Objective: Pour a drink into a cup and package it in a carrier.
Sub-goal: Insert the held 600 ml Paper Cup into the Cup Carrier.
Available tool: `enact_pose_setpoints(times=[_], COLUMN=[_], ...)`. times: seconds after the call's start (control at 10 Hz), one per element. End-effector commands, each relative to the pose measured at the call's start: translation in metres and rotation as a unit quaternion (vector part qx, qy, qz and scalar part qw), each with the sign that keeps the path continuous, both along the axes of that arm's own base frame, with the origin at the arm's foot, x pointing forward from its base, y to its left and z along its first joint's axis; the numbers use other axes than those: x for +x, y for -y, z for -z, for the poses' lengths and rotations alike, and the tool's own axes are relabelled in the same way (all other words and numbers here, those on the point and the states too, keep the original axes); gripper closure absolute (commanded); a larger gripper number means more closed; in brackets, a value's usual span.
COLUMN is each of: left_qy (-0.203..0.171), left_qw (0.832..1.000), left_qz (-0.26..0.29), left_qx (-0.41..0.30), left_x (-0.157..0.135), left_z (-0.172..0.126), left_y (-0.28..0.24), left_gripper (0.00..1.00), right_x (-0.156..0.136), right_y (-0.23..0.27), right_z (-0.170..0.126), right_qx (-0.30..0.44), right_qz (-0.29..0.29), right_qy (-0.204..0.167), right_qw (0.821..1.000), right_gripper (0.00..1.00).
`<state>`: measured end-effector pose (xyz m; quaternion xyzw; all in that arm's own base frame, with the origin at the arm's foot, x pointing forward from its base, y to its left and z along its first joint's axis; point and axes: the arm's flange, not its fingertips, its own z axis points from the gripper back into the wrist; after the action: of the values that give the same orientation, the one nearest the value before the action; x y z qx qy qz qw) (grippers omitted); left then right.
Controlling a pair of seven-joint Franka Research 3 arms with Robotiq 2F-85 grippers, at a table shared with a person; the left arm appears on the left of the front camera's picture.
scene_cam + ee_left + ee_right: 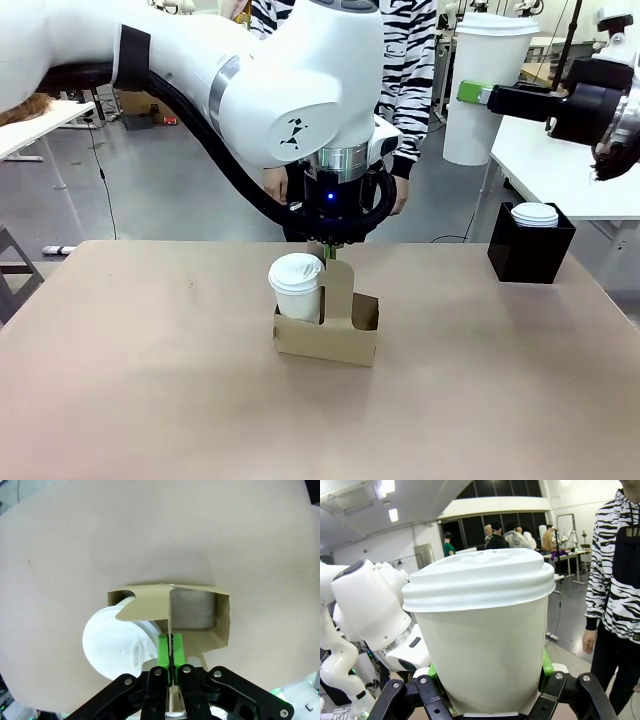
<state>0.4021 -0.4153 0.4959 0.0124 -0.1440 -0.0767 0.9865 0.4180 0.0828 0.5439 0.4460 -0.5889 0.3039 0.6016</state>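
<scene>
The left gripper (171,647) is hanging straight above the carrier (330,342), which is sitting near the middle of the table (140,390). Its green pads are pinching the thin upright handle (338,285), so it is grasping the carrier.

The carrier's long axis is running roughly along the table's near edge, with the handle rising between its two slots. A lidded cup (296,285) is standing upright in the slot toward the left edge. The empty slot (195,612) is lying toward the right edge, on the right arm's side.

The right gripper (490,672) is clamping a second cup (480,630), lidded and upright, raised high toward the table's right edge and well apart from the carrier. By this reading, the coming move is turning on the empty slot, which is lying below and to the left of the second cup, nearer the right arm.

A black box (530,258) holding white lids is sitting by the right edge. No brand, label or readable writing is showing on the cups or the carrier.
</scene>
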Motion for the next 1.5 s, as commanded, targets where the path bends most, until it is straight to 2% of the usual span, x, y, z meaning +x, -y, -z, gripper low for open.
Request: enact_pose_setpoints(times=[0.0, 0.1, 0.2, 0.3, 0.4, 0.5, 0.7, 0.8, 1.0, 1.1, 1.2, 1.3, 1.4], left_qy=[-0.01, -0.012, -0.012, -0.014, -0.01, -0.011, -0.008, -0.008, -0.009, 0.028, 0.051, 0.052, 0.008], left_qw=[0.999, 0.999, 0.999, 0.998, 0.997, 0.994, 0.983, 0.974, 0.94, 0.932, 0.912, 0.921, 0.93], left_qz=[0.035, 0.037, 0.049, 0.066, 0.079, 0.106, 0.178, 0.222, 0.34, 0.361, 0.406, 0.386, 0.368], left_qx=[0.017, 0.009, 0.004, -0.005, -0.024, -0.026, -0.037, -0.034, -0.016, 0.018, 0.033, 0.021, 0.015], left_x=[-0.002, -0.004, -0.01, -0.016, -0.021, -0.029, -0.045, -0.05, -0.058, -0.059, -0.061, -0.059, -0.056], left_z=[-0.003, -0.009, -0.018, -0.031, -0.049, -0.067, -0.092, -0.1, -0.102, -0.096, -0.088, -0.077, -0.102], left_y=[-0.009, -0.015, -0.019, -0.025, -0.039, -0.056, -0.097, -0.12, -0.177, -0.205, -0.222, -0.228, -0.204], left_gripper=[0.4, 0.35, 0.0, 0.0, 0.0, 0.17, 0.0, 0.0, 0.0, 0.0, 0.0, 0.0, 0.0], right_x=[0.002, 0.002, 0.002, 0.0, 0.01, 0.016, 0.013, 0.012, 0.005, 0.004, 0.003, -0.003, -0.003], right_y=[-0.002, -0.002, -0.002, 0.0, -0.008, -0.019, -0.046, -0.06, -0.084, -0.092, -0.095, -0.094, -0.094], right_z=[-0.003, -0.003, -0.003, 0.0, 0.01, 0.022, 0.053, 0.069, 0.095, 0.104, 0.11, 0.104, 0.104], right_qx=[0.009, 0.009, 0.009, 0.0, -0.004, -0.002, -0.009, -0.015, -0.013, 0.004, 0.021, -0.008, -0.008], right_qz=[0.003, 0.003, 0.003, 0.0, -0.041, -0.081, -0.137, -0.164, -0.221, -0.253, -0.253, -0.223, -0.223], right_qy=[0.015, 0.015, 0.015, 0.0, -0.023, -0.036, -0.033, -0.024, 0.001, 0.001, -0.007, -0.017, -0.017], right_qw=[1.0, 1.0, 1.0, 1.0, 0.999, 0.996, 0.99, 0.986, 0.975, 0.967, 0.967, 0.975, 0.975], right_gripper=[0.2, 0.2, 0.2, 0.2, 0.2, 0.2, 0.2, 0.2, 0.2, 0.2, 0.2, 0.2, 0.2])
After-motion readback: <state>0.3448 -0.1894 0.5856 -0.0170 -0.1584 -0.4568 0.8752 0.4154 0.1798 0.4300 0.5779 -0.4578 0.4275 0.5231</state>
